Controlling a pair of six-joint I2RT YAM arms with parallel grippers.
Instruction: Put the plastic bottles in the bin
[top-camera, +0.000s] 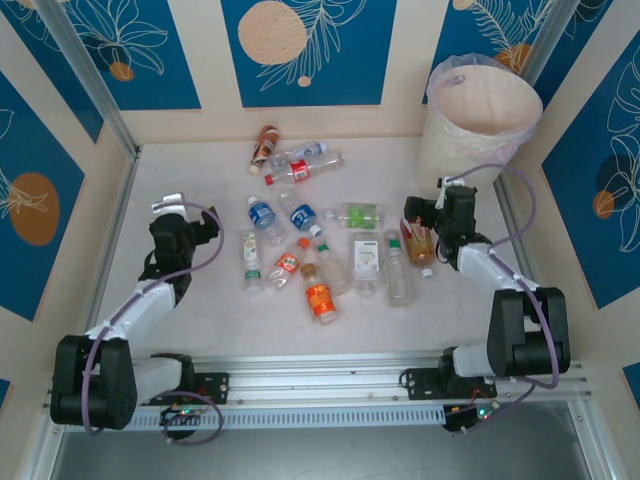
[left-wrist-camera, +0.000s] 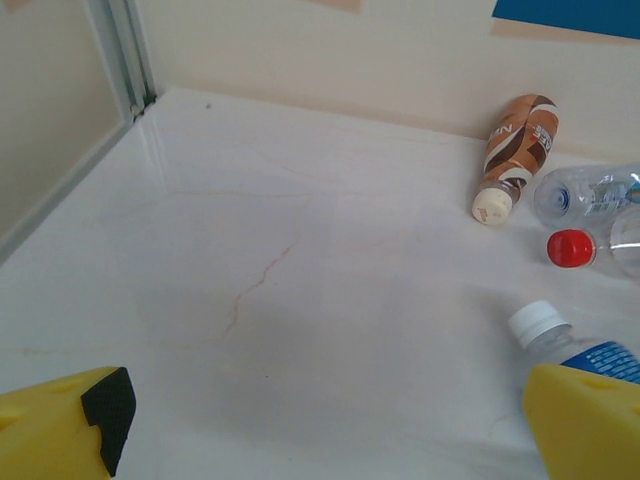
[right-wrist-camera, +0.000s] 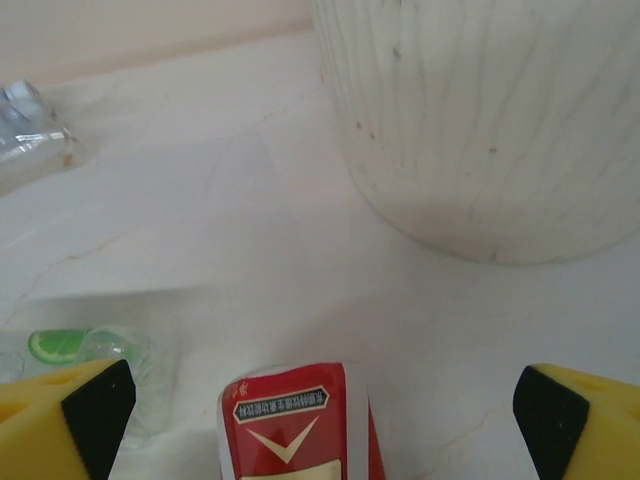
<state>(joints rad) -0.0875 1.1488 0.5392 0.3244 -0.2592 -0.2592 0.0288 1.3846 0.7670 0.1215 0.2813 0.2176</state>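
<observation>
Plastic bottles (top-camera: 318, 297) lie strewn over the middle of the pale counter (top-camera: 200, 330), most on their sides, in a loose cluster between the two arms. A smaller group sits toward the far wall: a brown bottle (top-camera: 264, 148) beside a red-capped bottle (top-camera: 300, 170) and another clear one. The bin (top-camera: 455, 150) stands upright in the far right corner, a thin bag folded over its rim, apart from the cluster. A red-labelled bottle (top-camera: 360, 214) lies at the cluster's far right. The right fingers (top-camera: 425, 228) are just in front of the bin and spread wide. In the right wrist view a red-labelled bottle (right-wrist-camera: 295, 420) sits between them with a gap on each side, touching neither, and the bin's wall is close ahead. The left fingers (top-camera: 188, 213) are over bare counter at the cluster's left edge, also spread wide and holding nothing. A blue-labelled bottle (left-wrist-camera: 575, 350) with a white cap lies just beside one of them.
</observation>
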